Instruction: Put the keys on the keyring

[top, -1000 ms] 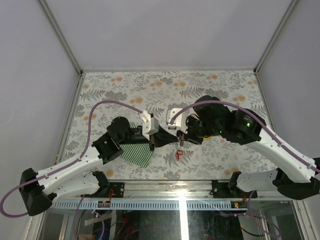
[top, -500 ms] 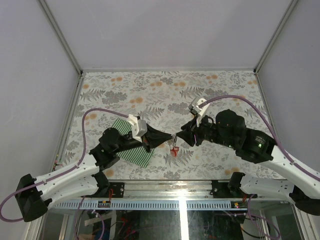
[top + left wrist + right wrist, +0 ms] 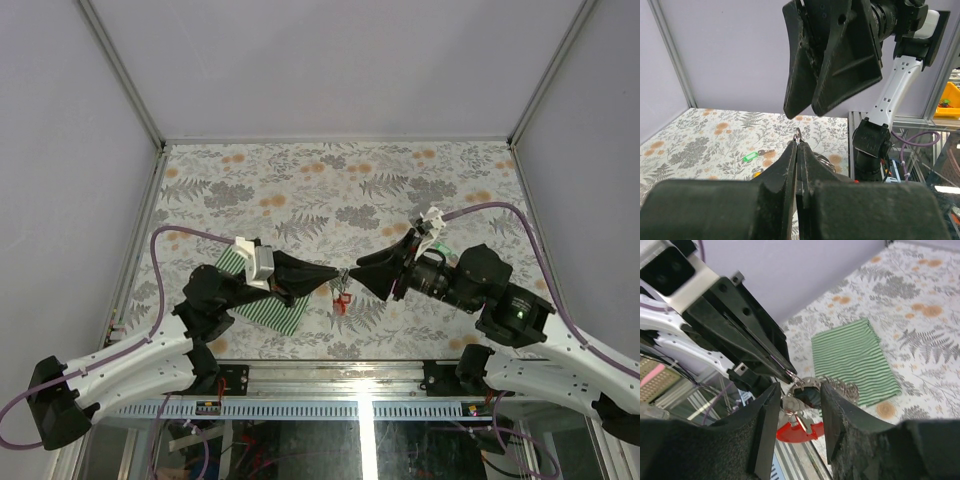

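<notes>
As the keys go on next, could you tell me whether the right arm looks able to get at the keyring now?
Probably yes: the right gripper has its jaws part open just short of the keyring, which the left gripper pinches; nothing lies between.

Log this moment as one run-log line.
left hand: shut on keyring | right hand: part open near keyring | red tag: hanging below | green key: on table
</notes>
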